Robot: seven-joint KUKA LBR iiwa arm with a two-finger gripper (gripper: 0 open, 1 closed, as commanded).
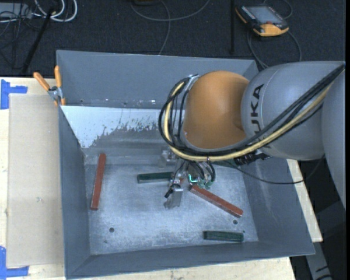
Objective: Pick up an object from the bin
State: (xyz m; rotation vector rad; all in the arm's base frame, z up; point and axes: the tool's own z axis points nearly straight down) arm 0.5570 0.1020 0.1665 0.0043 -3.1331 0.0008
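Note:
My gripper (173,198) hangs low over the middle of the bin floor, under the orange wrist cover. A dark green flat bar (153,178) lies just to its left, with its right end running under the gripper body. A red-brown bar (217,200) slants down to the right from beside the gripper. Whether either bar is touched I cannot tell.
A second red-brown bar (98,181) lies near the bin's left wall, almost upright in the view. Another dark green bar (223,235) rests near the front right corner. The arm and its cables cover the bin's right back part.

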